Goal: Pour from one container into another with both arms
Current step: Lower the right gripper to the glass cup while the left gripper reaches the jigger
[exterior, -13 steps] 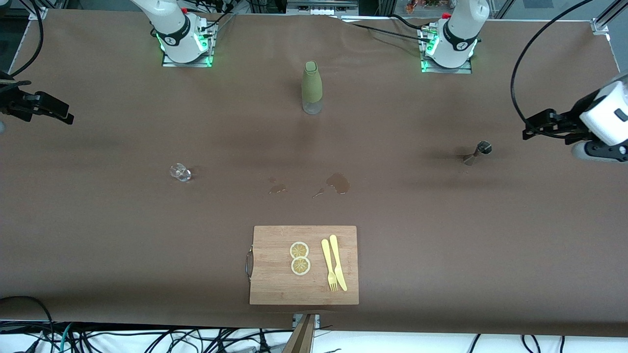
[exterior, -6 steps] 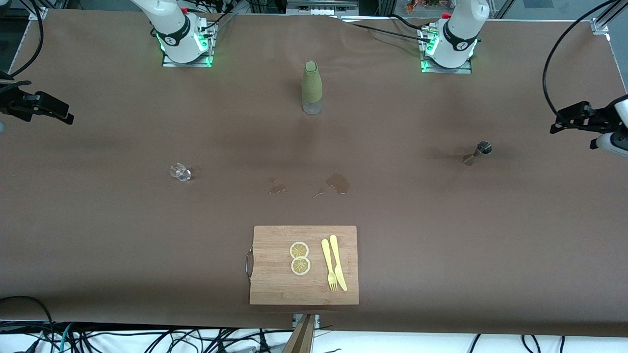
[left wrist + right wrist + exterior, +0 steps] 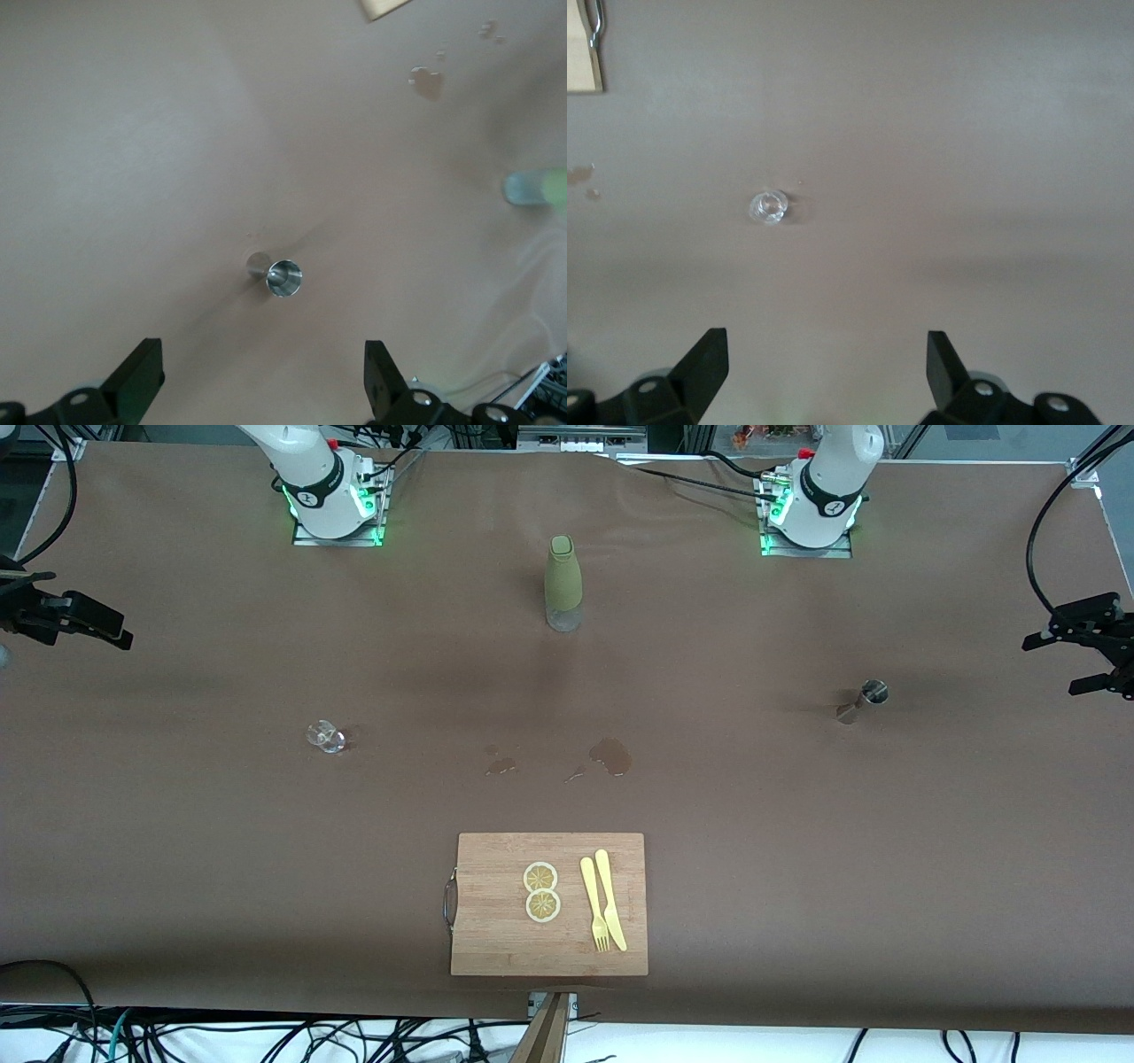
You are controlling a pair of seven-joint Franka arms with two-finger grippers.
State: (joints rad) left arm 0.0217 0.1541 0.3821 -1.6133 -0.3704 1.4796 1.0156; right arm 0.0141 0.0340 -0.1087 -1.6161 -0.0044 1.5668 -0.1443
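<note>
The tiny clear glass tumbler stands on the brown table toward the right arm's end and also shows in the right wrist view. The silvery jigger stands toward the left arm's end, its round rim up. My left gripper hangs open over the table's edge at its own end, well apart from the jigger, with nothing between its fingers. My right gripper hovers over its own end of the table, away from the tumbler, and is open and empty.
A tall olive-green bottle stands mid-table near the bases. Small wet puddles lie between the tumbler and the jigger. A wooden cutting board with lemon slices and a yellow fork and knife lies nearest the front camera.
The left arm has drawn back from the jigger toward its own end of the table, so only its gripper shows now. The right arm has stayed put.
</note>
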